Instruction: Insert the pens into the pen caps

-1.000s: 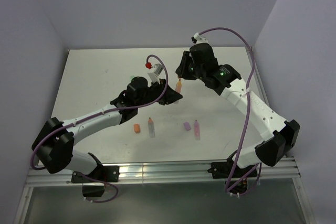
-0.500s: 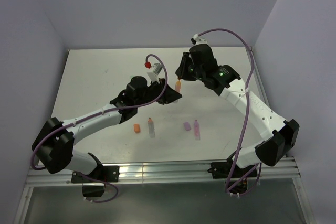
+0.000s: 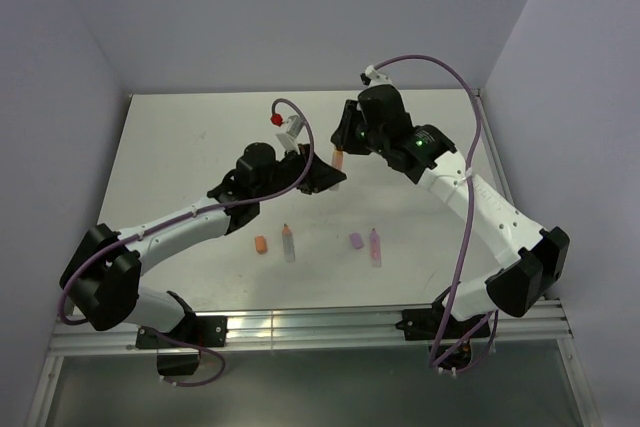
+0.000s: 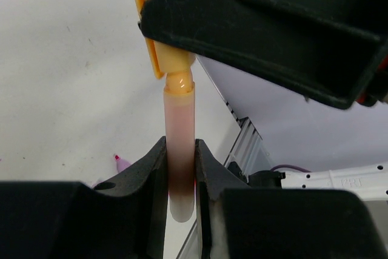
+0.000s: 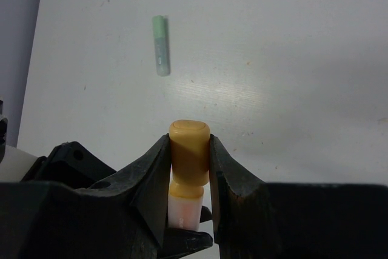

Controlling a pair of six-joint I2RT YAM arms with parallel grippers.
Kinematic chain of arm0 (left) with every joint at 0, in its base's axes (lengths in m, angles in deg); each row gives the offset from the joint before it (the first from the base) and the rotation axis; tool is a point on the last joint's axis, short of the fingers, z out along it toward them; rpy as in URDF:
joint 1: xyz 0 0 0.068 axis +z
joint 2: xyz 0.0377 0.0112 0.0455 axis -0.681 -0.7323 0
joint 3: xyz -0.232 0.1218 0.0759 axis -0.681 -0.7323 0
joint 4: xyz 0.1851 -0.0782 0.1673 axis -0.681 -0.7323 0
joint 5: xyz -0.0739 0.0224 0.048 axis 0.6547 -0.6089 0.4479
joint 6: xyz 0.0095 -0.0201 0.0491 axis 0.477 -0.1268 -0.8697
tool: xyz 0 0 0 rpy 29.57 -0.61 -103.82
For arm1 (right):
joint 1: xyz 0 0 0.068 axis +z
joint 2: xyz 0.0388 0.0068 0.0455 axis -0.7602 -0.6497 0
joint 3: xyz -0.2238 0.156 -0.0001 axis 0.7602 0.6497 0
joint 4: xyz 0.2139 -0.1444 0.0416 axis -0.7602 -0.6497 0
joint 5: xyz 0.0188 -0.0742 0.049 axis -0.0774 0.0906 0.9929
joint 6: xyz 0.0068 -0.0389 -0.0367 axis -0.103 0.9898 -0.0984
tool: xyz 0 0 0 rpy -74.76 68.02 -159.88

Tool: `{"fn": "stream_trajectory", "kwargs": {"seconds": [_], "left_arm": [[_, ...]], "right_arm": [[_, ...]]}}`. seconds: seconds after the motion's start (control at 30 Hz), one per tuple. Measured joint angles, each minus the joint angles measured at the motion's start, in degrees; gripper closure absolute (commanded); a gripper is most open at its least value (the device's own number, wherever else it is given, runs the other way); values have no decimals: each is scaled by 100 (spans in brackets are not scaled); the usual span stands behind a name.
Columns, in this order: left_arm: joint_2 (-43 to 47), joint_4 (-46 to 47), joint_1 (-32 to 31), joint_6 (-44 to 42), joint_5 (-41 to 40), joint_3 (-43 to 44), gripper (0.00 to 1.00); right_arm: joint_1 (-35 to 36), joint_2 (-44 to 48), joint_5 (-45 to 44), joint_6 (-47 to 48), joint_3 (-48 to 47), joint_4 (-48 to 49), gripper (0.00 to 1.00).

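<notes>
Currently held, left gripper (image 4: 179, 147): jaws nearly shut, pinching one pen (image 4: 180, 113) by its pale barrel, well above the table (image 3: 180, 147).
Right gripper (image 5: 189, 150): jaws part-open, clamped on one orange cap (image 5: 189, 131). The cap sits on that pen's tip end, and the orange collar (image 4: 180, 83) shows just below the cap's rim. Pen and cap are in line, between the two wrists at mid-table.

Loose on the table, near edge, left to right:
- 1 orange cap (image 3: 261, 245), lying alone.
- 1 orange-tipped pen (image 3: 288, 244), just beside that cap, not touching.
- 1 purple cap (image 3: 356, 241).
- 1 pink-tipped pen (image 3: 375, 246), just beside the purple cap.

Farther off, seen only from the right wrist: 1 green pen (image 5: 160, 45), lying flat, well apart from the rest; whether a cap is on it cannot be told.

Count: pens 4 (1 held, 3 lying). Separate caps 3 (1 held, 2 lying).
</notes>
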Motion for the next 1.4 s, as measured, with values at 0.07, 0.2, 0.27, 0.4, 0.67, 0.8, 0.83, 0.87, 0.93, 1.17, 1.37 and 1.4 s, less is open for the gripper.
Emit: {"fn": "stream_trajectory", "kwargs": {"seconds": [0.07, 0.2, 0.27, 0.4, 0.67, 0.8, 0.83, 0.87, 0.93, 1.17, 1.37, 1.4], "left_arm": [[0, 66, 15, 48, -7, -22, 100], [-2, 157, 35, 175, -42, -33, 100], [-2, 168, 35, 199, -76, -35, 100], [0, 326, 31, 273, -157, -131, 100], [413, 367, -26, 157, -293, -472, 100], [916, 367, -87, -42, -291, -767, 100], [1051, 374, -103, -105, -284, -822, 100], [1154, 376, -120, -157, -278, -857, 100], [1346, 376, -146, -260, -243, -870, 100], [1808, 461, -184, -562, -55, -964, 100], [1950, 348, -184, -763, 42, -964, 100], [1980, 315, -184, -798, 59, -964, 100]], "right_arm": [[59, -2, -4, 0, 0, 48, 100], [164, -2, -116, 0, 0, 74, 100], [205, -2, -197, 0, 0, 92, 100], [326, -2, -400, 0, 0, 98, 100], [839, 199, -1027, 2, 208, 238, 100], [1137, 625, -1117, 0, 566, 555, 100], [1196, 743, -1113, 0, 647, 636, 100], [1255, 879, -1093, -2, 745, 748, 100], [1373, 1128, -1075, -22, 911, 968, 100], [1832, 1580, -1366, -46, 1130, 1370, 100], [2271, 1589, -2020, -44, 1104, 1394, 100], [2354, 1567, -2149, -42, 1078, 1375, 100]]}}
